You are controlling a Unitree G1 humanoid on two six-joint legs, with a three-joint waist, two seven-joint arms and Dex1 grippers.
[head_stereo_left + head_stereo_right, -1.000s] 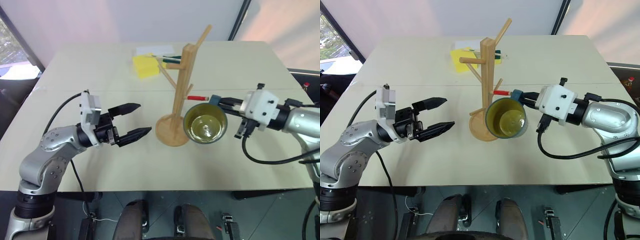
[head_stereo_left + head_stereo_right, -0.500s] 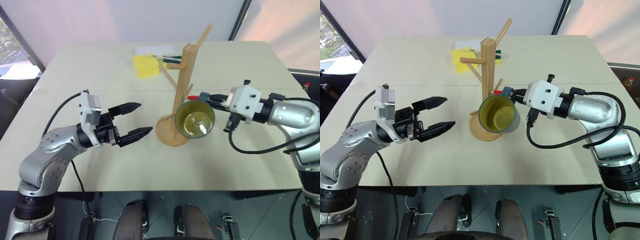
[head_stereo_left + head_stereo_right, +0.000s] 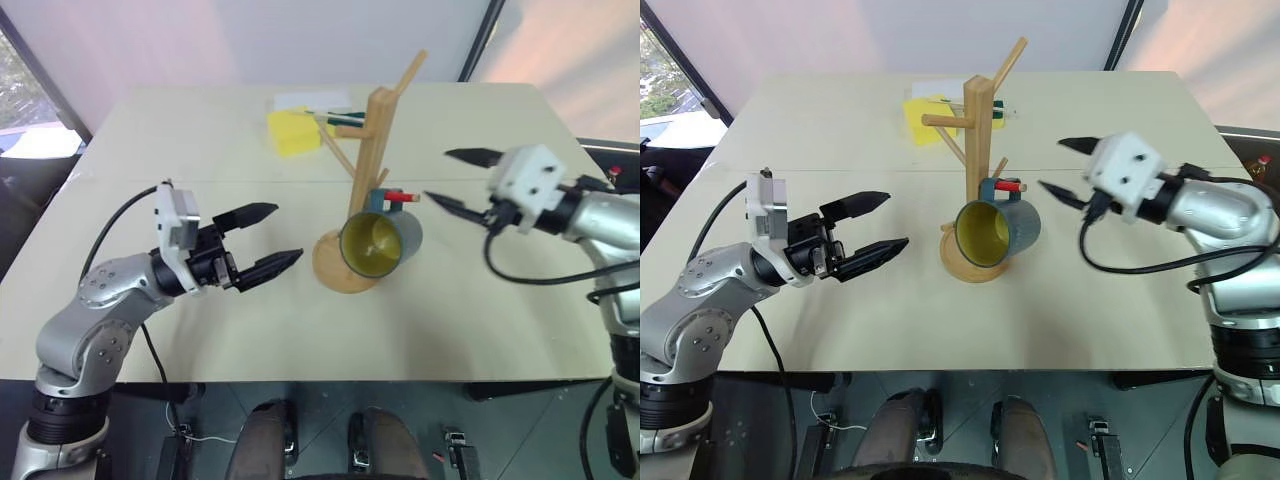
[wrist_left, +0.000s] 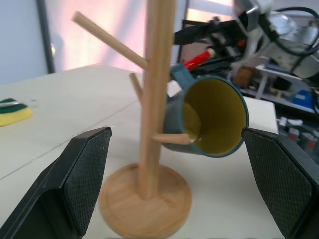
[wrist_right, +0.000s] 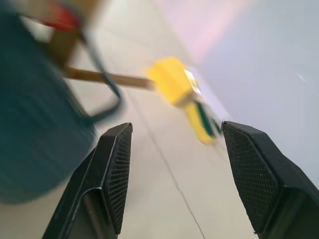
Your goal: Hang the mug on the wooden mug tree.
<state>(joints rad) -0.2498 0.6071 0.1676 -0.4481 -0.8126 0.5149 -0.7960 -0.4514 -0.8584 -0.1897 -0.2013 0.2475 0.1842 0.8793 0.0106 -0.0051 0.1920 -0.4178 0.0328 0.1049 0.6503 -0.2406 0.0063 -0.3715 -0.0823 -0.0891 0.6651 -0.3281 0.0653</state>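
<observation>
**K:** Pale beige table, white wall behind, window strip far left. Where's the mug?

**R:** mug hangs by its loop handle on a lower peg of the wooden mug tree, on the tree's right side. Tilted, yellow inside facing the camera and down, body just above the round disc base. Nothing gripping it

**K:** Right gripper?

**R:** right gripper is clear of the mug, off to its right, roughly level, pointing left toward the tree. Black fingers spread wide, empty. Right wrist view has the blue mug and its handle close in front, on the left of the view beyond one finger, no contact

**K:** Left?

**R:** left gripper hovers left of the tree base, well apart from it, pointing right. Fingers parted wide, holding nothing. Left wrist view frames the post, base and hanging mug between the two pads

**K:** Other stuff on the table?

**R:** red-tipped peg of the mug tree, through the mug's handle. Yellow sponge at the back, with a white sheet and a green pen beside it
</observation>
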